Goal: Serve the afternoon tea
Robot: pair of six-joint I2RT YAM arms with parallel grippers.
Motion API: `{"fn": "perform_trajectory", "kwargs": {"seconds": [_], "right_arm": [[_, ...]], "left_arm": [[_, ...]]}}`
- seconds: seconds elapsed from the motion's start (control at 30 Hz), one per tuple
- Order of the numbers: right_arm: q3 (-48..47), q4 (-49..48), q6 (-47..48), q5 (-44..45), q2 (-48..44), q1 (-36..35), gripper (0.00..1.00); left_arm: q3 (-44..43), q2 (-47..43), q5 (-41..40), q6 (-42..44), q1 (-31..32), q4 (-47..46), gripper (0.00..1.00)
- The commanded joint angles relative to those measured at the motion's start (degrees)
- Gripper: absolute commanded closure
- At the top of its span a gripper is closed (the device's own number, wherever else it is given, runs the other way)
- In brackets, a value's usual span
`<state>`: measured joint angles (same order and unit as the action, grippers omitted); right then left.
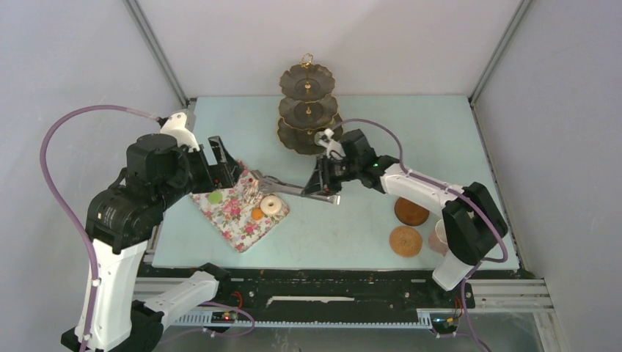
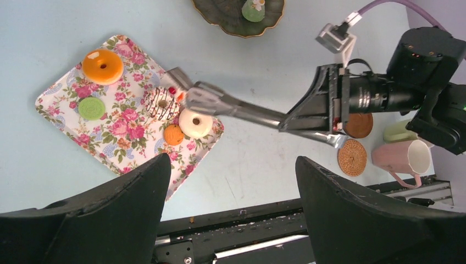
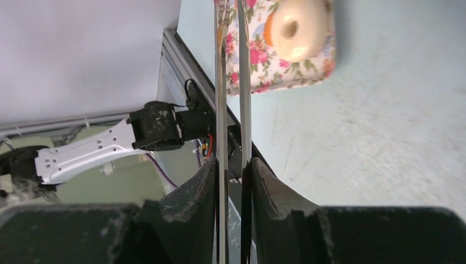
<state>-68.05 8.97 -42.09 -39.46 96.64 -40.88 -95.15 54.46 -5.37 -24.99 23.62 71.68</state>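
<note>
Several toy cakes lie on the floral-print cloth [image 2: 126, 118]: an orange doughnut [image 2: 101, 66], a green piece [image 2: 91, 108], a chocolate piece [image 2: 161, 103], a white doughnut [image 2: 195, 123] and a small orange piece [image 2: 173, 134]. My right gripper [image 3: 232, 165] is shut on the handles of the long grey tongs [image 2: 242, 110]. The tong tips hold a small red-topped piece above the cloth. My left gripper [image 2: 233, 176] hangs open and empty high above the table, by the cloth's far corner. Two brown coasters [image 1: 411, 212] [image 1: 405, 240] and a pink cup [image 2: 404, 158] sit at the right.
A dark three-tier stand [image 1: 306, 110] stands at the back centre, its bottom plate [image 2: 239, 14] just beyond the cloth. A pale cup [image 2: 399, 132] lies behind the pink one. The black rail [image 1: 330, 282] runs along the near edge.
</note>
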Motion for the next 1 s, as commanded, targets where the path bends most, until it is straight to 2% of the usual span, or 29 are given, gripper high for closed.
{"fn": "perform_trajectory", "kwargs": {"seconds": [0.0, 0.23, 0.47, 0.7, 0.97], "right_arm": [[6.4, -11.8, -8.0, -4.7, -5.8, 6.6, 0.87], [13.7, -14.7, -11.7, -6.1, -7.9, 18.3, 0.86], [13.9, -19.0, -16.5, -8.1, -5.1, 25.7, 0.86], [13.7, -28.0, -24.5, -9.9, -0.1, 27.3, 0.85], [13.0, -28.5, -25.1, -8.8, 2.0, 26.1, 0.83]], "left_arm": [[-1.7, 0.1, 0.5, 0.5, 0.3, -1.2, 0.09], [-1.6, 0.2, 0.5, 0.4, 0.3, -1.3, 0.09], [-1.7, 0.7, 0.9, 0.3, 0.3, -1.5, 0.09], [-1.9, 0.7, 0.8, 0.4, 0.3, -1.4, 0.09], [-1.6, 0.6, 0.3, 0.5, 0.4, -1.3, 0.09]]}}
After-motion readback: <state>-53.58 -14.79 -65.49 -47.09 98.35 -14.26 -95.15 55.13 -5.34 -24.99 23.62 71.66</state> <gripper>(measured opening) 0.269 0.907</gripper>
